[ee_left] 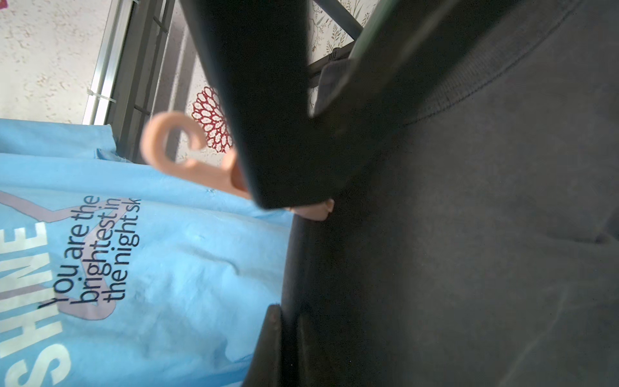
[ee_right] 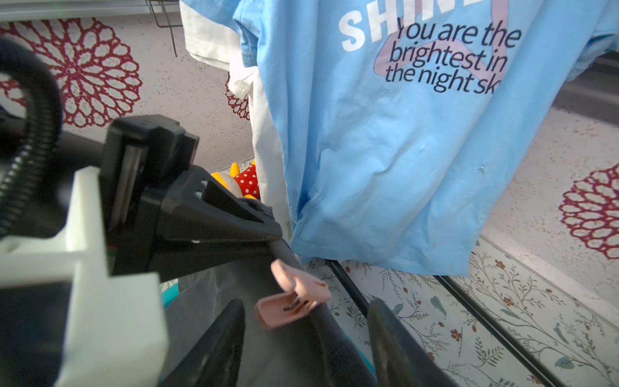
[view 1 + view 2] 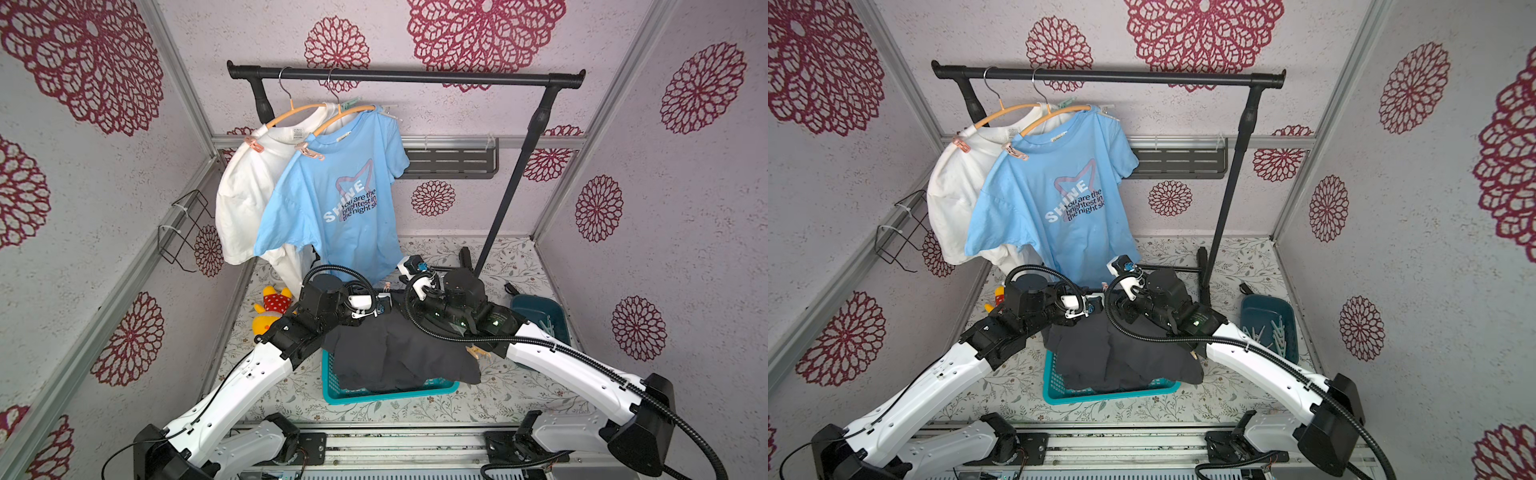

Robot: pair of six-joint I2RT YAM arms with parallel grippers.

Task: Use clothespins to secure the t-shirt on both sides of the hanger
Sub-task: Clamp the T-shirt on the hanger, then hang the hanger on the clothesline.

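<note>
Right gripper point(image 2: 306, 303) stands spread, its fingers point(image 2: 224, 338) on either side of a pink pin point(image 2: 288, 310), and they seem to touch neither paddle. The pin is clipped on the edge of the dark shirt point(image 3: 395, 357), which drapes over the basket point(image 3: 332, 395). In both top views the pin sits at the shirt's 12 o'clock edge, between the two grippers. Left gripper point(image 2: 269, 231) is pressed together on a fold of that same edge, just beside the pin. No hanger shows under the cloth there, so I cannot tell whether the pin bites one. An orange bit point(image 3: 477, 353) peeks out at the shirt's 4 o'clock corner; I cannot tell if it is a pin or a hanger tip.

The step looks like letting go of the pin. To do it well, open fully, then draw straight back along the pin's length toward 4 o'clock. A sideways sweep could knock the paddles. The left pinch should steady the edge until the right fingers are clear. Spare pins lie in the bin point(image 3: 536, 307) at the basket's 3 o'clock.

The right arm reaches in from 4 o'clock, wrist bent over the shirt, fingers aimed toward 10 o'clock. The left arm comes from 7 o'clock, with its gripper roughly level and pointing to 3 o'clock.
</note>
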